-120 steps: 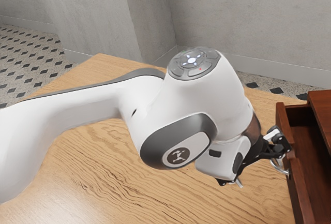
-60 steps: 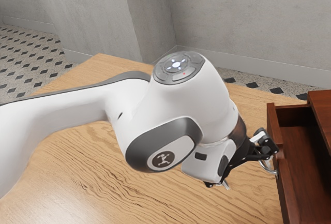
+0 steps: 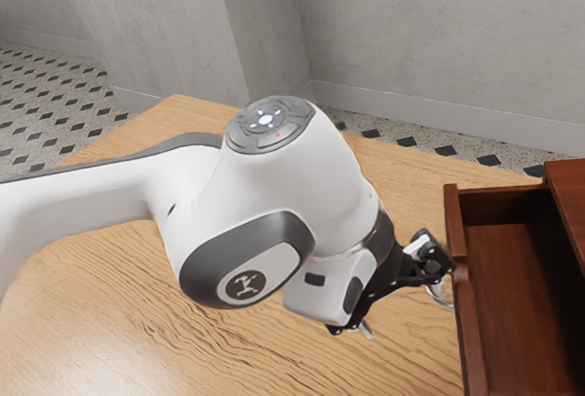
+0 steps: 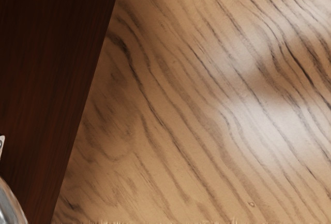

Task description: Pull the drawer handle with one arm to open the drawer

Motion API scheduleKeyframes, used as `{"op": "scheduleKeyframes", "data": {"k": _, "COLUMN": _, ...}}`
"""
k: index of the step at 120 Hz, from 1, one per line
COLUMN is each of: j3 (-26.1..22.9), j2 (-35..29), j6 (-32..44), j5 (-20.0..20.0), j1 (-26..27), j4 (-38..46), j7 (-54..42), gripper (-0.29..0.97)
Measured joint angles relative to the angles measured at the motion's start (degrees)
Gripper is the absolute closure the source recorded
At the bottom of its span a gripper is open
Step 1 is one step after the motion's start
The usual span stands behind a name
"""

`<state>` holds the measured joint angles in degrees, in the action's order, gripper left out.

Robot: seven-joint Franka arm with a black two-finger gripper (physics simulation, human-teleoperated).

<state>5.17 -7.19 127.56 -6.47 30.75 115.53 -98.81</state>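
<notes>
— While we take the exterior view first, how does the pincer (image 3: 435, 261) stand?
— Wide open. One of its black fingers is at the upper part of the handle (image 3: 442, 294), right against the front of the drawer (image 3: 457, 323). The handle's silver loop shows just below it.
— And the drawer?
— It is at the exterior view's right, in dark red wood. It stands pulled out from the cabinet (image 3: 567, 190), so its inside lies open to view from above. Its front faces the arm (image 3: 274, 204).
— What of the arm?
— White, coming in from the exterior view's left, low over the light-wood bench (image 3: 119, 323), with its wrist bent toward the drawer front. Behind are grey walls and a tiled floor (image 3: 55, 94).
— Now the wrist view. What does it add?
— A close look at the drawer (image 4: 46, 79) front, a dark, smooth panel with a slanted edge. Beside it is the bench (image 4: 207, 105), its grain plain and a pale sheen across it.
— Any of the handle?
— A curved silver bit that I take for the handle (image 4: 7, 206) sits against the drawer front, just under the hand. Too little of it shows to be sure.
— So which view tells what?
— The pincer, the arm, the drawer's inside and the room are read from the exterior view. The surfaces of panel and bench are read from the wrist view.
</notes>
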Motion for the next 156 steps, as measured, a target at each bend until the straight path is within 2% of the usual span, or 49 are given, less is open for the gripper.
{"op": "scheduleKeyframes", "data": {"k": 66, "j3": 2.49, "j2": -5.64, "j6": 1.32, "j5": -0.31, "j1": 0.95, "j4": 5.84, "j7": 0.1, "gripper": 0.02}}
{"op": "scheduleKeyframes", "data": {"k": 70, "j3": 4.04, "j2": -5.98, "j6": 1.36, "j5": -0.4, "j1": 2.46, "j4": 6.09, "j7": 0.1, "gripper": 0.02}}
{"op": "scheduleKeyframes", "data": {"k": 80, "j3": 11.4, "j2": -6.43, "j6": 1.4, "j5": -1.08, "j1": 9.7, "j4": 6.26, "j7": 0.11, "gripper": 0.0}}
{"op": "scheduleKeyframes", "data": {"k": 90, "j3": 13.64, "j2": -6.62, "j6": 1.39, "j5": -1.73, "j1": 11.94, "j4": 6.22, "j7": 0.13, "gripper": 0.0}}
{"op": "scheduleKeyframes", "data": {"k": 144, "j3": 14.25, "j2": -9.71, "j6": 0.81, "j5": -2.39, "j1": 13.01, "j4": 5.93, "j7": 0.16, "gripper": 0.0}}
{"op": "scheduleKeyframes", "data": {"k": 156, "j3": 14.15, "j2": -10.14, "j6": -1.19, "j5": -2.38, "j1": 13.01, "j4": 3.24, "j7": 0.08, "gripper": 0.0}}
